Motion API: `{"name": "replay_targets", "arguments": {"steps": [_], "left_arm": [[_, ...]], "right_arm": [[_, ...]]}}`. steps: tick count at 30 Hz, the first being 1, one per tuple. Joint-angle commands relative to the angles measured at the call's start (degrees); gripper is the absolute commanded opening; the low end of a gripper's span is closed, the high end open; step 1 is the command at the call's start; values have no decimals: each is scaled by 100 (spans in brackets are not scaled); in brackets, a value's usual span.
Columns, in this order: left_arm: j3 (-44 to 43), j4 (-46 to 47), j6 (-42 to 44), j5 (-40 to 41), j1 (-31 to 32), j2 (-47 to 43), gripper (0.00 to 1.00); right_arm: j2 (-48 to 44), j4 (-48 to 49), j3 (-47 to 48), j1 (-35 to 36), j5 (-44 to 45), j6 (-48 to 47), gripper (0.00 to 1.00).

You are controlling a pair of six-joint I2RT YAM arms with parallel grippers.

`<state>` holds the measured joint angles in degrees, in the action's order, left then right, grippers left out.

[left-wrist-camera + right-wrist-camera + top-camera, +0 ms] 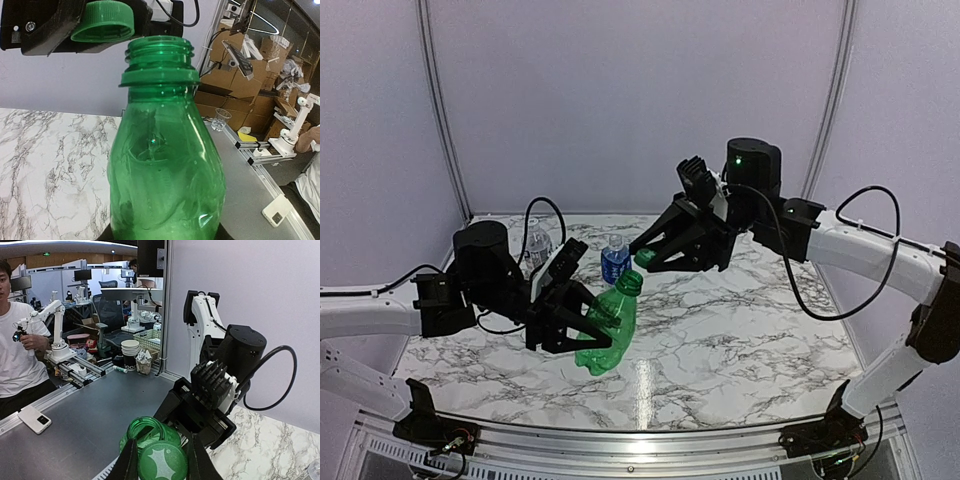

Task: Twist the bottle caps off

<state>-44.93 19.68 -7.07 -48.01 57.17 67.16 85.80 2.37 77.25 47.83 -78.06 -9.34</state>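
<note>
My left gripper [590, 325] is shut on the body of the green bottle [607, 335], which it holds tilted over the marble table [740, 340]. The bottle's threaded mouth [159, 47] is open. The green cap [104, 20] hangs just above and beside that mouth, off the threads, with my right gripper [645, 258] shut on it. In the right wrist view the cap [162, 462] sits between my two fingers [127, 462], with the open neck [145, 427] right behind. A blue-label bottle [614, 260] and a clear bottle [537, 243] stand at the back, the blue-label one without a cap.
The table's far edge meets a white wall [620, 100]. Beyond the table's side, a grey bench [75, 410] holds a phone [34, 419] and paper cups [130, 352], with a person [15, 355] sitting at it.
</note>
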Motion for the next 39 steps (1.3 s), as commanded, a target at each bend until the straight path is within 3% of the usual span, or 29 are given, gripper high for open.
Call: {"name": "replay_targets", "arguments": {"steps": [1,3,7,13,16,25,39], "left_arm": [[-267,291,11,-411,14,144,8],[-222,293,48,-130,9,39,7],[19,272,139,843,-43,-380,8],[365,122,427,3092,-48,-964,10],[339,68,484,3655,-48,-1003,10],[294,9,540,4247,-48,-918,11],[235,-34,648,4354,-48,-869,14]], "right_arm": [[-126,286,-3,-52,-182,284,0],[-248,219,-46,-122,301,396,0],[-692,193,-587,-438,2071,870,0],[-1273,-75,-2111,-632,5417,1689,0],[-1321,151,-2902,-633,6214,1888,0],[-711,1410,-4288,-571,7025,2191,5],[1105,2037,-4049,-112,7484,1969,12]]}}
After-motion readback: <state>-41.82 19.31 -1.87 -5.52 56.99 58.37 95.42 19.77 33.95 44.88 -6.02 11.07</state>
